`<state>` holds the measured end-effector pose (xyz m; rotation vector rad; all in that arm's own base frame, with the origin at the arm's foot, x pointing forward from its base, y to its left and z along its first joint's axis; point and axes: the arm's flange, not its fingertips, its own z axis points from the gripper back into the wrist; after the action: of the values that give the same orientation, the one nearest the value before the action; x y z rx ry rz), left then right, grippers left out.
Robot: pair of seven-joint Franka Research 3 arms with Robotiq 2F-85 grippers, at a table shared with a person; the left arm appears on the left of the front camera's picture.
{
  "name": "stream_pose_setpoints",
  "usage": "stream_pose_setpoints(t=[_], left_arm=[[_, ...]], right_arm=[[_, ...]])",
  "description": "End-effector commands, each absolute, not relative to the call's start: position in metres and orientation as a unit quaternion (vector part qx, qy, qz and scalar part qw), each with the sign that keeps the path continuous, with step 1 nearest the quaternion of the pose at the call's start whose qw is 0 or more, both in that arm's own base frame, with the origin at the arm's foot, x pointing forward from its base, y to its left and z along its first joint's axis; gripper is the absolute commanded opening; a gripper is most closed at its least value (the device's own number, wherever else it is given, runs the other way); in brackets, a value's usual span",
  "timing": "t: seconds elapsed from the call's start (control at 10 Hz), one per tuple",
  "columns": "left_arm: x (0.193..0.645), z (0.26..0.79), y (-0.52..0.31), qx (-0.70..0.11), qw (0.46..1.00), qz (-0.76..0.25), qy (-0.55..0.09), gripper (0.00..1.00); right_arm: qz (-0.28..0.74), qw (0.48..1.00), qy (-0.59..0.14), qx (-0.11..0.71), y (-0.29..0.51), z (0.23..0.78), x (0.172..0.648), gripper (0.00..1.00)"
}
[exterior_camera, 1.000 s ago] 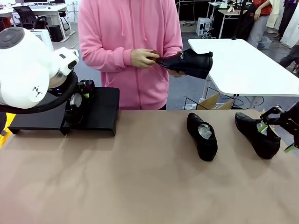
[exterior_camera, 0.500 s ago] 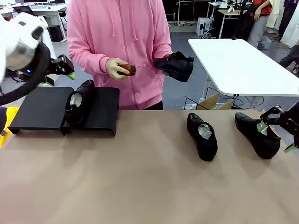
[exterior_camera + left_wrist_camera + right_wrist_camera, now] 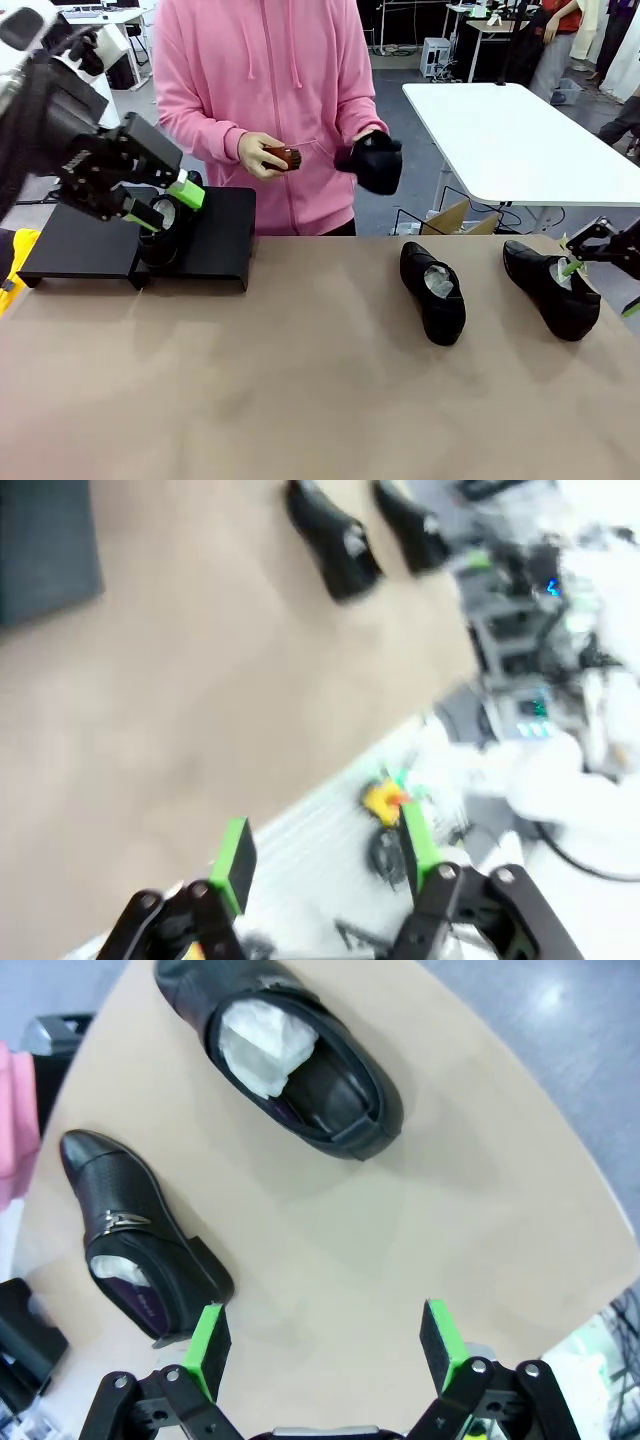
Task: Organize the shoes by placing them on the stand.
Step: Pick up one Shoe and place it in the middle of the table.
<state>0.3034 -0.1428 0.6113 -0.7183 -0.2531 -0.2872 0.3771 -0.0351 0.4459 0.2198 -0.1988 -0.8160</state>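
Observation:
One black shoe (image 3: 160,232) lies on the low black stand (image 3: 222,238) at the far left, partly hidden by my left gripper (image 3: 162,203), which hangs open and empty just in front of it. The blurred left wrist view shows that gripper (image 3: 325,855) open, with two shoes (image 3: 330,540) far off on the table. Two more shoes (image 3: 433,292) (image 3: 553,290) lie on the brown table at the right. My right gripper (image 3: 598,285) (image 3: 325,1345) hovers open by the rightmost shoe (image 3: 290,1060), the other shoe (image 3: 140,1230) lying beside it. A person in a pink hoodie holds another shoe (image 3: 375,160).
The person's other hand holds a small brown object (image 3: 285,157). A white table (image 3: 520,150) stands behind at the right. The brown table's near half (image 3: 300,400) is bare. The table's rounded edge (image 3: 560,1210) runs close to the right gripper.
My left arm has lifted off the stand, leaving the shoe there, and its gripper has swung into view in front of it. The person lowered the held shoe.

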Motion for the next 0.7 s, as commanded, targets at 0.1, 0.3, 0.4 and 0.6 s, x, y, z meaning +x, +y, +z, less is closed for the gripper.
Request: stream_pose_setpoints(t=[0.1,0.3,0.4,0.6], left_arm=[[0.305,0.610,-0.111,-0.361,0.915,-0.182,-0.013,0.75],[0.321,0.586,-0.111,-0.344,0.932,-0.117,-0.007,0.75],[0.297,0.601,-0.110,-0.364,0.917,-0.163,-0.011,0.75],[0.297,0.601,-0.110,-0.364,0.917,-0.163,-0.011,0.75]], right_arm=[[-0.347,0.922,-0.126,0.115,-0.032,0.443,0.380,1.00],[-0.286,0.938,-0.139,0.138,-0.014,0.441,0.396,1.00],[-0.255,0.945,-0.137,0.153,-0.002,0.440,0.402,1.00],[-0.184,0.960,-0.137,0.163,0.017,0.434,0.419,1.00]])
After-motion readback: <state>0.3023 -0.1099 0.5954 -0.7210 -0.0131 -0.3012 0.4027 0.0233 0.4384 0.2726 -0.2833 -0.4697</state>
